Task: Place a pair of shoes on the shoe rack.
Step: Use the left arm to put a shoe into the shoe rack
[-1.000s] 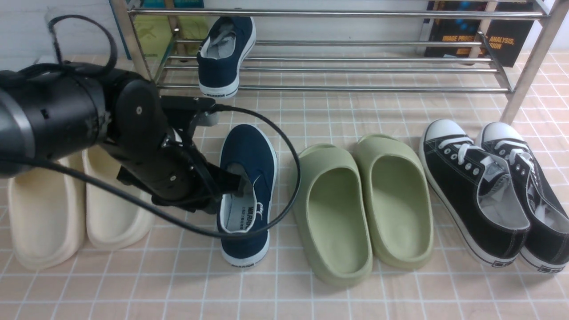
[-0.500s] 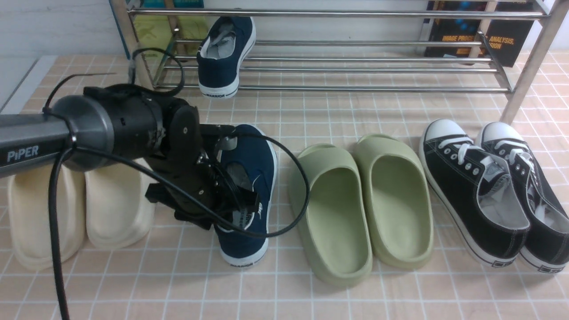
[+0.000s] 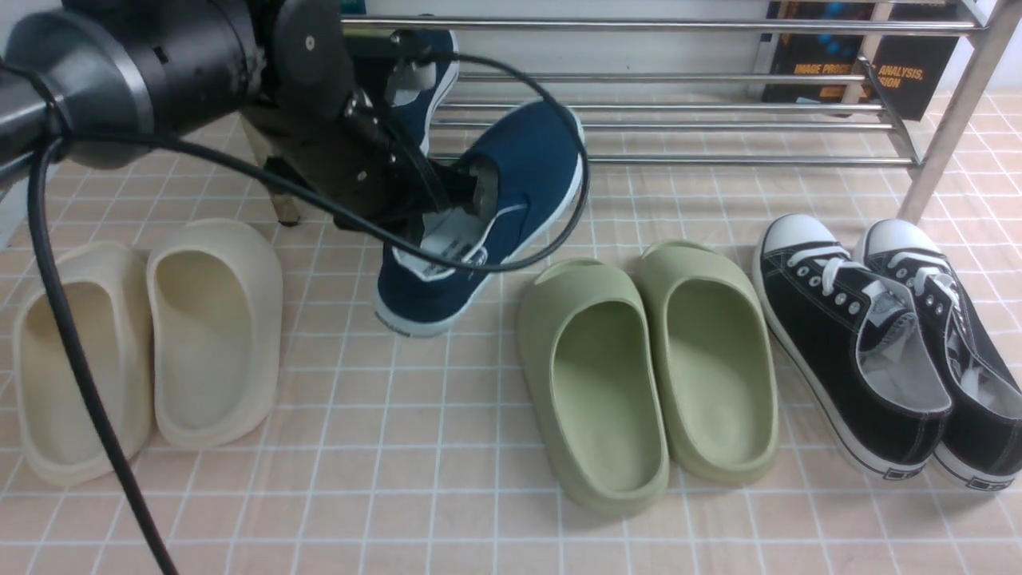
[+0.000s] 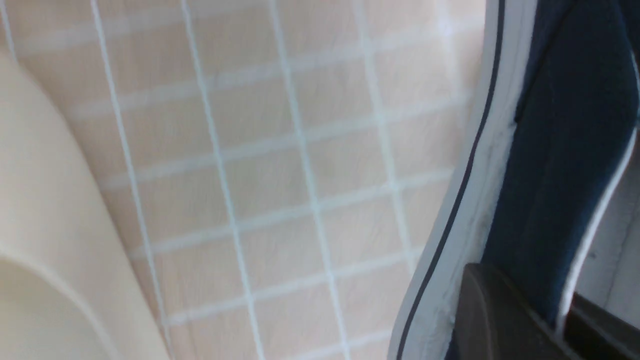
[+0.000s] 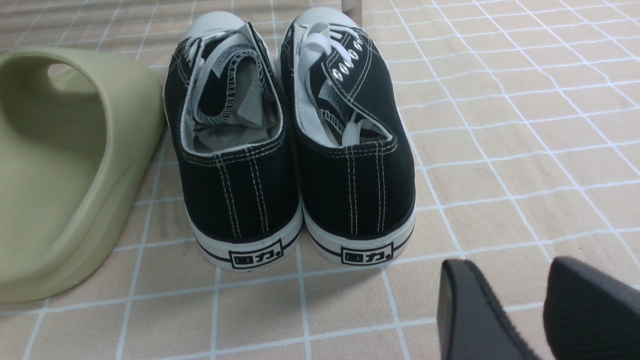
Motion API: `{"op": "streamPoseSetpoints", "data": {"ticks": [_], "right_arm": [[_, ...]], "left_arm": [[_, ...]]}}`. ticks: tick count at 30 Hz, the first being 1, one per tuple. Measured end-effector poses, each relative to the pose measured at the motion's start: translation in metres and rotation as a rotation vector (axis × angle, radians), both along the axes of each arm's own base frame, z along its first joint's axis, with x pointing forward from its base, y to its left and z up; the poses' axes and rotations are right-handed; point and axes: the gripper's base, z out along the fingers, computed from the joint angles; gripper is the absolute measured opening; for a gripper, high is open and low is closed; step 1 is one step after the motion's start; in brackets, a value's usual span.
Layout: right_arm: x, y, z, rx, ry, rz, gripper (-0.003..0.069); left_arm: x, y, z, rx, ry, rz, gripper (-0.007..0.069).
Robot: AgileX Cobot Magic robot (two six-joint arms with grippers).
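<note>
Front view: a peach floor gridded in white, with a chrome shoe rack across the back and books propped behind it. Your left gripper pinches the side wall of the lifted navy shoe, which tilts toe-up just before the rack's front bar. The racked navy shoe sits on the lower bars, half hidden by the arm. You count two cream slippers, two green slippers and two black sneakers. Open floor runs along the near edge, and long bars stretch right of the racked navy shoe.

Left wrist view: a finger presses the lifted navy shoe at its navy canvas side wall. The floor lies apart from the sole, and one cream slipper is nearby.

Right wrist view: your right gripper hangs spread, low behind the black sneakers' heels, with one green slipper beside them.
</note>
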Motion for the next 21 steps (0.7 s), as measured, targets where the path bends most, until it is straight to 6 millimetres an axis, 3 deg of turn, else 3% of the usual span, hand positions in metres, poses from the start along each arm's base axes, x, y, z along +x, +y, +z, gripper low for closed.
{"op": "streamPoseSetpoints", "data": {"ticks": [4, 12, 21], "right_arm": [[0.0, 0.0, 0.0, -0.001, 0.0, 0.0, 0.024], [0.0, 0.0, 0.0, 0.0, 0.0, 0.0, 0.024], [0.0, 0.0, 0.0, 0.0, 0.0, 0.0, 0.024]], "left_arm": [[0.018, -0.008, 0.003, -0.009, -0.022, 0.001, 0.0027], [0.066, -0.024, -0.042, -0.045, 0.056, 0.101, 0.0027], [0.122, -0.001, -0.04, -0.237, -0.078, 0.28, 0.0028]]}}
